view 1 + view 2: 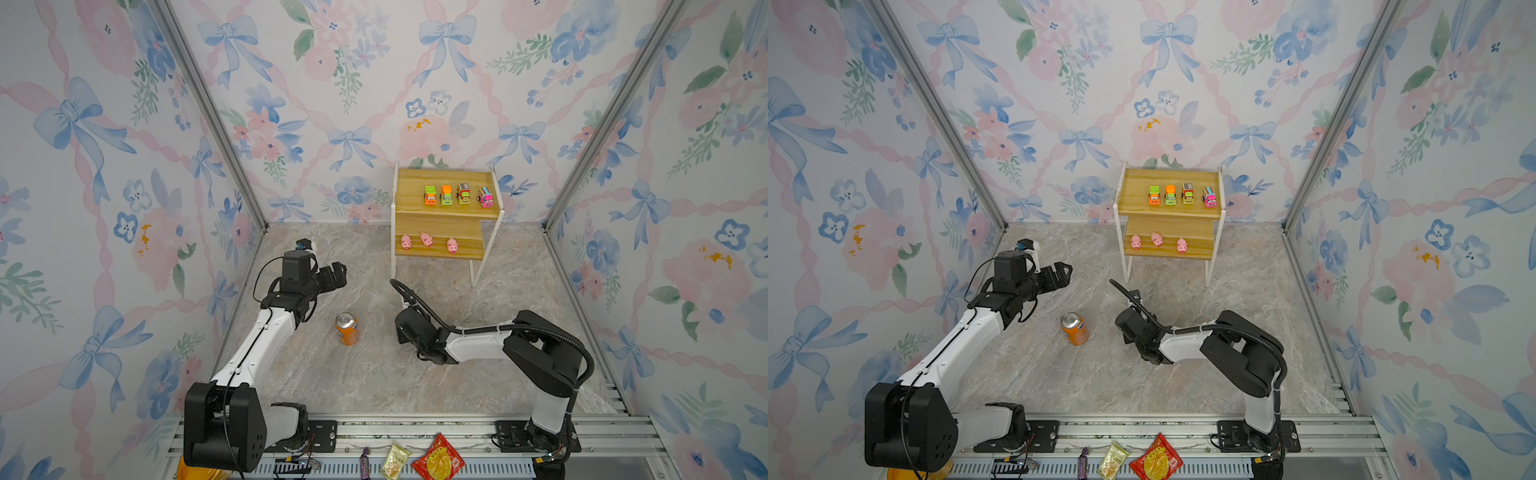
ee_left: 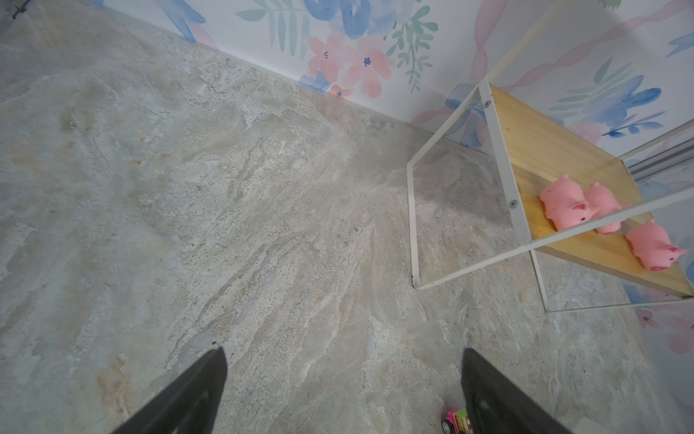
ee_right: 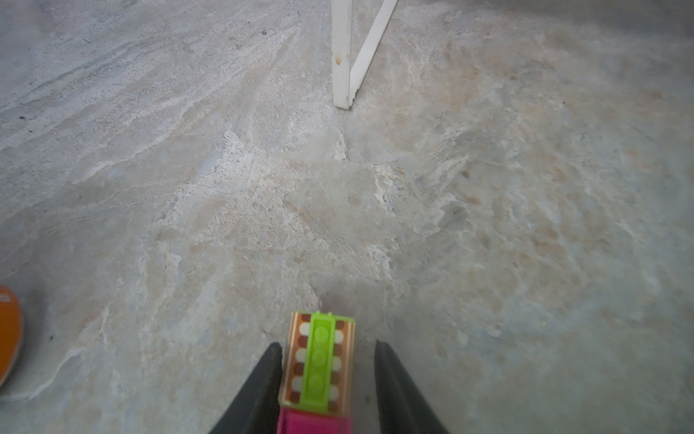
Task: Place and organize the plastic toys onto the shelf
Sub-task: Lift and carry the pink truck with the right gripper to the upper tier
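Note:
The shelf stands against the back wall, with several toy trucks in a row on its upper board. Three pink pigs sit on its lower board, also seen in the left wrist view. One more truck, pink with a green and orange top, stands on the floor between the fingers of my right gripper. One finger touches the truck's side and a gap shows at the other. In both top views my right wrist hides this truck. My left gripper hovers open and empty, left of the shelf.
An orange soda can stands on the marble floor between the two arms, close to my right wrist. Snack packets lie on the front rail. A white shelf leg stands ahead of the right gripper.

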